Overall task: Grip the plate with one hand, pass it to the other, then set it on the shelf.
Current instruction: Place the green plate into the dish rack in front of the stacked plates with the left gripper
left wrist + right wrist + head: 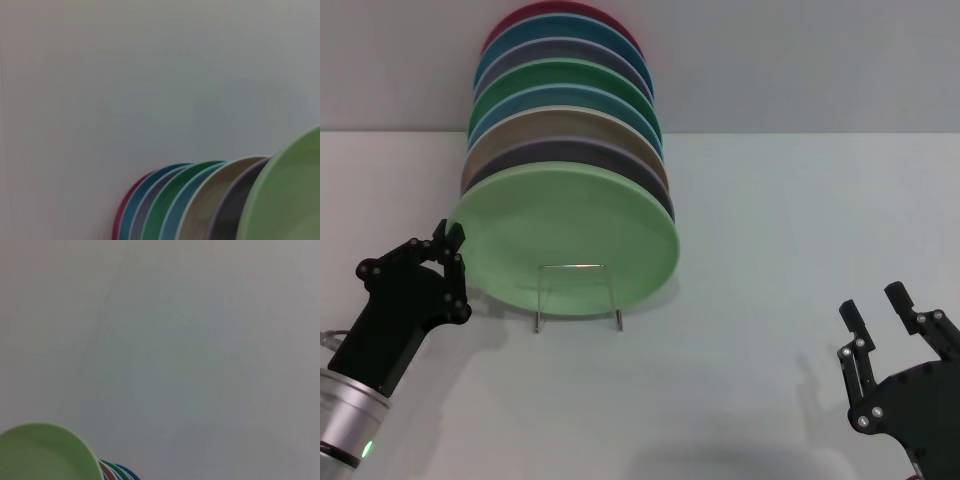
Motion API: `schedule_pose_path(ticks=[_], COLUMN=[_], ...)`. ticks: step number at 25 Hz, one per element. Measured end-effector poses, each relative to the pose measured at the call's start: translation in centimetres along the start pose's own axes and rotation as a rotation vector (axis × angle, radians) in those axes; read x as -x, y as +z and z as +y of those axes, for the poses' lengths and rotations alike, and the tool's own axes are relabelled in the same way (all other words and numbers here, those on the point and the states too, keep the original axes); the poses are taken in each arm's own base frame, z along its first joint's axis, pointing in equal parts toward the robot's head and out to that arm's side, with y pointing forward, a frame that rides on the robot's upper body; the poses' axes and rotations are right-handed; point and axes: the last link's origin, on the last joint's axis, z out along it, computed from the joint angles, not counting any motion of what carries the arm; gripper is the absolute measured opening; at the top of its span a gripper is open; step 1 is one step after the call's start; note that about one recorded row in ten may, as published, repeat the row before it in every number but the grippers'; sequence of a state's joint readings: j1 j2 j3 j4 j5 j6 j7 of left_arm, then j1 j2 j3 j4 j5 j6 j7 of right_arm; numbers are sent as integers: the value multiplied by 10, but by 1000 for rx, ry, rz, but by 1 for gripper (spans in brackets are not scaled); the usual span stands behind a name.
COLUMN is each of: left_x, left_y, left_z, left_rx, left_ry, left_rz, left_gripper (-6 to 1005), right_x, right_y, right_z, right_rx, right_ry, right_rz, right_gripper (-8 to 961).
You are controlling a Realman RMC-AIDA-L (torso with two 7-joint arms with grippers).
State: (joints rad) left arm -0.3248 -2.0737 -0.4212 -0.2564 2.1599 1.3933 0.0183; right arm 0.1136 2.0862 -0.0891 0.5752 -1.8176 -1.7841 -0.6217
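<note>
Now plate (565,240) is held at rack by left tool (448,247).

Your work surface was a plain pale table (770,300), matte and unmarked, running from the near edge to the far wall (800,60). That wall was flat light grey. You had soft, even lighting, with faint shadows on the tabletop.

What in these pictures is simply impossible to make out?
- Head view: most of the thin silver wire shelf, covered by plates.
- Head view: right gripper body, cut off by the edge.
- Wrist views: neither arm's fingers appear.
</note>
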Motion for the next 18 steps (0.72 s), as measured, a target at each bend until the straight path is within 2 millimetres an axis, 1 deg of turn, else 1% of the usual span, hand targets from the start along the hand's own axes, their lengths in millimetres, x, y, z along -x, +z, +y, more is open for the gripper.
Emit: schedule_pose_path(ticks=[9, 18], left_x=[2, 3], left_y=[3, 1], left_z=[1, 0], left_rx=[3, 1], left_ry=[-6, -13], left_rz=[-19, -23], left_gripper=[90, 97], right_x=[0, 0], right_y=[1, 1], right_z=[0, 0], right_rx=[1, 2], right_ry=[1, 3], right_rz=[-2, -4], right_gripper=[333, 333])
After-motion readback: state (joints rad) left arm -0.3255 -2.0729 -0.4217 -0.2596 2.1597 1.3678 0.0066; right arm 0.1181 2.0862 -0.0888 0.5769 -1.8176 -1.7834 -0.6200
